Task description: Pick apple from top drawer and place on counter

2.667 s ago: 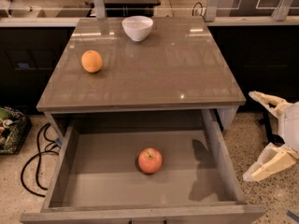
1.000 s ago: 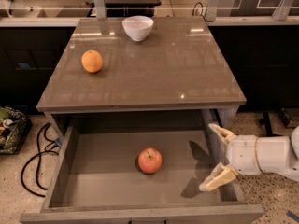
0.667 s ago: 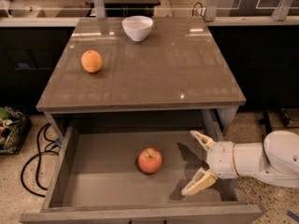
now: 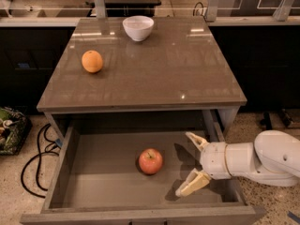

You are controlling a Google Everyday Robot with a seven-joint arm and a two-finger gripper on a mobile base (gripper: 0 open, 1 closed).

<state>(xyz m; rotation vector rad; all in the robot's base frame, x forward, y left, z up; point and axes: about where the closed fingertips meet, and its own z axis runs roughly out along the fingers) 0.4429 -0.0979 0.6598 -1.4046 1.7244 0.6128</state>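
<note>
Fingers [image 4: 193,183]: I read them as spread wide, pinching nothing; one points toward the rear of the top drawer [image 4: 98,172], the other toward its front wall.
Fingers, position: inside the top drawer, over the right part of its floor, with a gap between them and the fruit.
Arm [image 4: 262,159]: white, entering over the right wall of the top drawer.
Apple [image 4: 150,161]: red, resting on the floor of the top drawer, about midway across and free of every wall.
Top drawer, state: pulled fully open.
Tabletop [image 4: 159,74]: glossy grey-brown, directly above and behind the top drawer.
Orange [image 4: 92,61]: on the tabletop, beyond the left half of the top drawer.
Bowl [image 4: 138,27]: white, upright, at the tabletop edge farthest from the top drawer.
Cables [image 4: 35,161]: black, on the floor just left of the top drawer.
</note>
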